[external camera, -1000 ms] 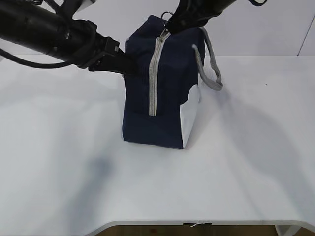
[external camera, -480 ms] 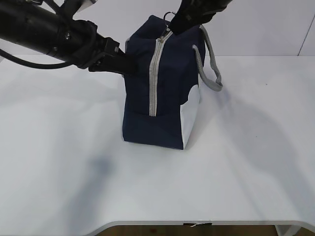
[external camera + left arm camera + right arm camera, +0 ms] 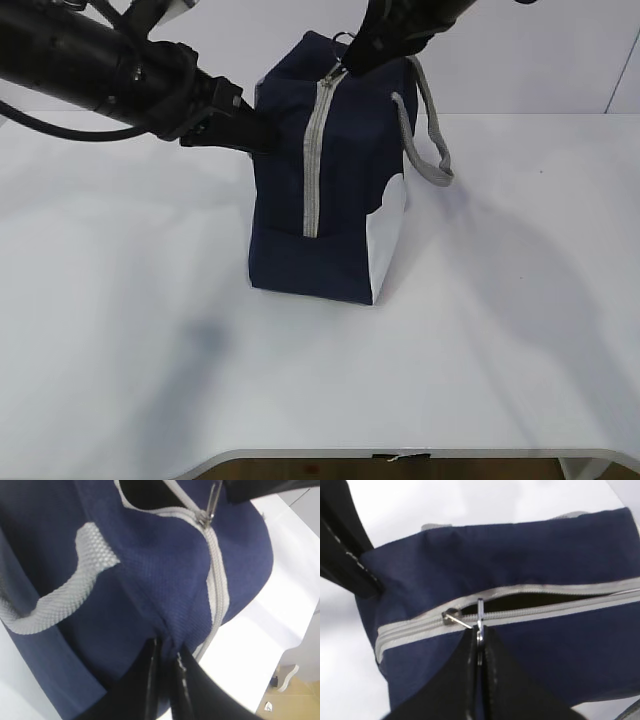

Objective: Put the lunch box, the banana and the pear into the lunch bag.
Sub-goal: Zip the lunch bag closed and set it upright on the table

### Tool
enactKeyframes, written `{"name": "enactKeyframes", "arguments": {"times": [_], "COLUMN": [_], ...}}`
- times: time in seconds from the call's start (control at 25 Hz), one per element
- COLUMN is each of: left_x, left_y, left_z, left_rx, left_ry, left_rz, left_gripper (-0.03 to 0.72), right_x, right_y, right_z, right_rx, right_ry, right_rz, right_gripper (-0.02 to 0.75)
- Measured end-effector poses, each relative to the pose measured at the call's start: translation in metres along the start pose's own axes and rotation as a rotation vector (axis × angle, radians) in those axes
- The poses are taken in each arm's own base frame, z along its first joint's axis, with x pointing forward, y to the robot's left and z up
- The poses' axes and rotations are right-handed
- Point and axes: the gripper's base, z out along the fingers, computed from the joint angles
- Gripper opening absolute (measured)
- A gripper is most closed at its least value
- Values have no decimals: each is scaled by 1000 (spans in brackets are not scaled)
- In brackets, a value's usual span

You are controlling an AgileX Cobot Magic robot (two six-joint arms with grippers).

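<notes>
Step in hand: working the zipper of the tall navy-blue fabric lunch bag (image 3: 325, 170). Right gripper (image 3: 479, 642) pinches the metal ring pull (image 3: 480, 611) just ahead of its tips; left gripper (image 3: 165, 660) clamps a fold of bag fabric. Judged next: let go of the fabric with the left while the right stays at the slider.

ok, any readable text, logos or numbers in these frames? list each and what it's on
None readable in any view.
The lunch bag: plain navy fabric, grey zipper, white side panel, no print or brand tag showing.
The left gripper and right gripper: black, no markings visible.
The table: bare white; a small dark mark at its front edge is too small to tell.
</notes>
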Motion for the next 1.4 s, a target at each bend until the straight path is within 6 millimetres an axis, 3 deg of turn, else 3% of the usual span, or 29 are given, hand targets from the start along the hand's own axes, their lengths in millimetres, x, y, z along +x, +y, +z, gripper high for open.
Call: {"name": "enactKeyframes", "arguments": {"times": [0.32, 0.64, 1.0, 1.4], "left_x": [0, 1, 1, 1], "left_y": [0, -8, -21, -19], "left_z": [0, 6, 15, 15], "left_rx": [-1, 2, -7, -27], "left_ry": [1, 2, -1, -9], "left_rz": [1, 26, 67, 73], "left_gripper": [36, 37, 42, 45], "right_x": [-4, 2, 0, 2], "right_y": [-4, -8, -10, -12], "right_z": [0, 15, 14, 15], "right_rx": [44, 26, 41, 65], "right_ry": [-42, -23, -35, -12], "right_rz": [5, 20, 18, 1], "right_gripper": [6, 6, 6, 6]}}
